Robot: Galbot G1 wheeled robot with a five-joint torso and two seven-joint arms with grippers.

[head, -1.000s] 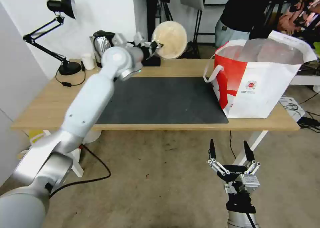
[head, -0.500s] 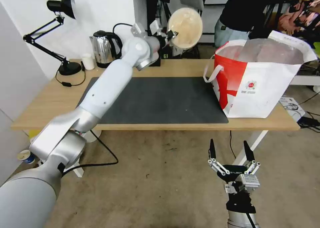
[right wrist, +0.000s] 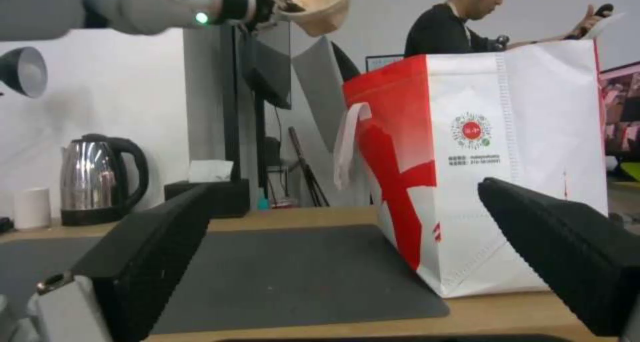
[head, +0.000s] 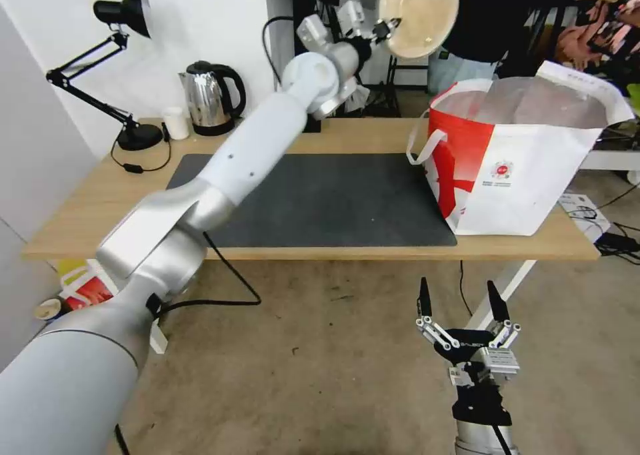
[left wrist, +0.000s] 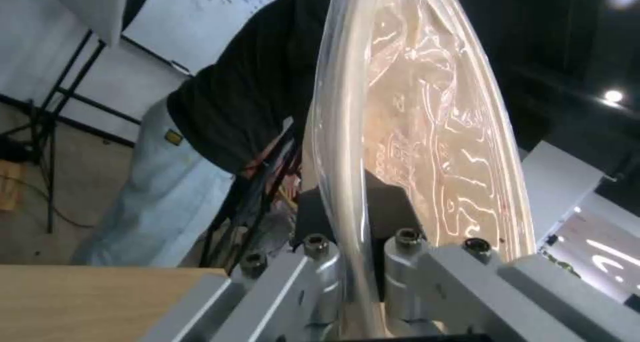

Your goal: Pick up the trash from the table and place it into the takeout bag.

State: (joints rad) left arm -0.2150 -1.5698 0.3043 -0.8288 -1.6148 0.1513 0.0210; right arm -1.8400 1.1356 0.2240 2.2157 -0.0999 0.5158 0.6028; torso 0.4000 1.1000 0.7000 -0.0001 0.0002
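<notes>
The left gripper (head: 385,26) is pinching the rim of the tan domed round plastic bowl (head: 419,12), holding it high beside the large white-and-red takeout bag (head: 527,175) on the bench (head: 100,208); the right gripper (head: 460,302) is hanging wide open and empty below the bench edge.

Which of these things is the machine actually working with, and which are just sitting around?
In the job: tan domed bowl, gripped by the left tool; takeout bag; table.

Lying about: kettle, desk lamp, small white cup, black tissue box, idle right tool.
</notes>
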